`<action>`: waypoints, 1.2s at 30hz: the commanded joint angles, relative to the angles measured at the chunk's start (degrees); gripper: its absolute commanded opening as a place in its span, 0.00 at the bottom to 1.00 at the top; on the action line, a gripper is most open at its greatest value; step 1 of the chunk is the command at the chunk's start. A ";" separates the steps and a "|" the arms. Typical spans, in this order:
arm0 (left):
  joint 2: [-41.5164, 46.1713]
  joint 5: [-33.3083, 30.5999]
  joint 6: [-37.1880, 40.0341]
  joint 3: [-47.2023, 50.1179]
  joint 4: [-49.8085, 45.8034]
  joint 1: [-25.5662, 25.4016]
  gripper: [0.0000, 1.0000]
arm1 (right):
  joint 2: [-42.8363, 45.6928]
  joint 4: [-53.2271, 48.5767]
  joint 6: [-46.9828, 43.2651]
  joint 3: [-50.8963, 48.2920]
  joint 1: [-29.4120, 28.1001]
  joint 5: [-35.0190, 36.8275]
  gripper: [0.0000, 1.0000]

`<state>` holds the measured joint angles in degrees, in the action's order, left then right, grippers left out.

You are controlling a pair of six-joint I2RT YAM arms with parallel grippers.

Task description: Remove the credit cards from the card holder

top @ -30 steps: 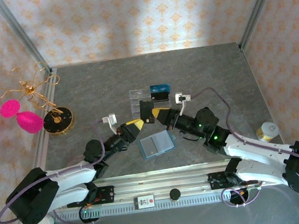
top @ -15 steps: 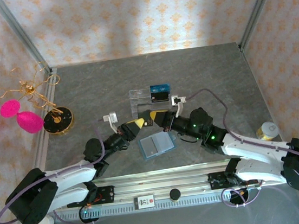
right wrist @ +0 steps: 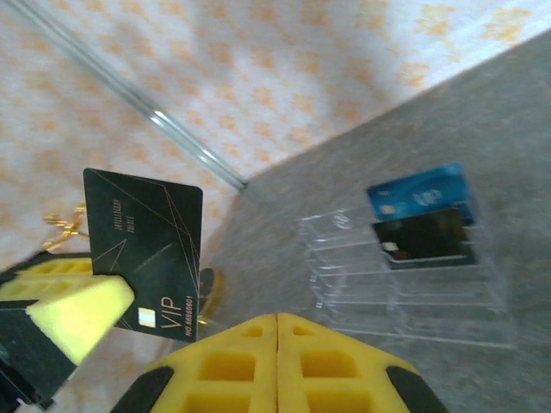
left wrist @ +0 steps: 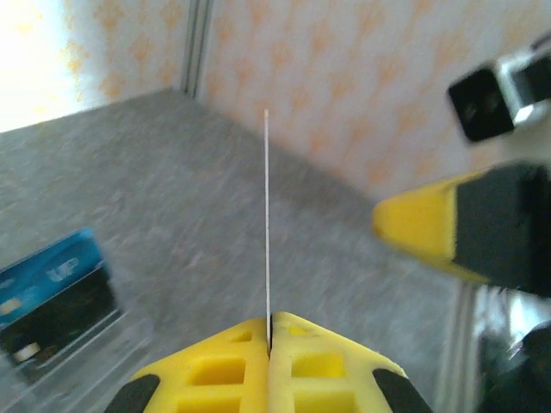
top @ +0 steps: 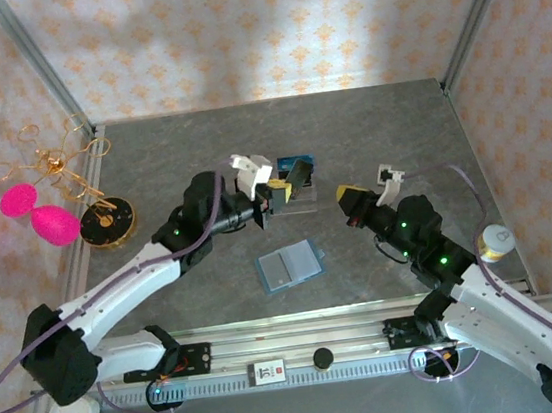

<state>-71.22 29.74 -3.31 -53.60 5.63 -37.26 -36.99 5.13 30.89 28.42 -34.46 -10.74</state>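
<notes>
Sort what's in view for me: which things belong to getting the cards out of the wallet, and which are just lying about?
Job:
- teal card holder, lying open
- dark card, pinched in the left fingers
- clear tiered stand holding two cards

Lying about:
- gold wire stand with pink shapes
- pale-lidded jar

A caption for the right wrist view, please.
Left gripper holds a dark credit card; the clear stand carries a blue card and black card.

Blue card holder [top: 289, 265], dark gold-lined credit card [right wrist: 151, 241]
</notes>
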 commanded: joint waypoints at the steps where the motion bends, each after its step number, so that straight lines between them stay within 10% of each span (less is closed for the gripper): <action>1: -5.03 3.71 21.74 -6.94 -19.48 3.35 0.00 | 0.69 -3.81 -1.28 -1.16 2.38 -1.86 0.06; 17: -35.99 6.70 55.99 -46.34 -51.98 9.61 0.00 | -7.45 -5.51 -3.12 2.41 13.97 -7.30 0.04; 36: -46.34 4.11 63.45 -52.59 -48.39 10.62 0.00 | -17.30 -4.90 -5.25 6.22 16.24 -5.52 0.04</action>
<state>-117.27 33.43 58.52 -106.67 -44.84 -27.27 -53.87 -0.84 26.70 32.82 -18.55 -17.12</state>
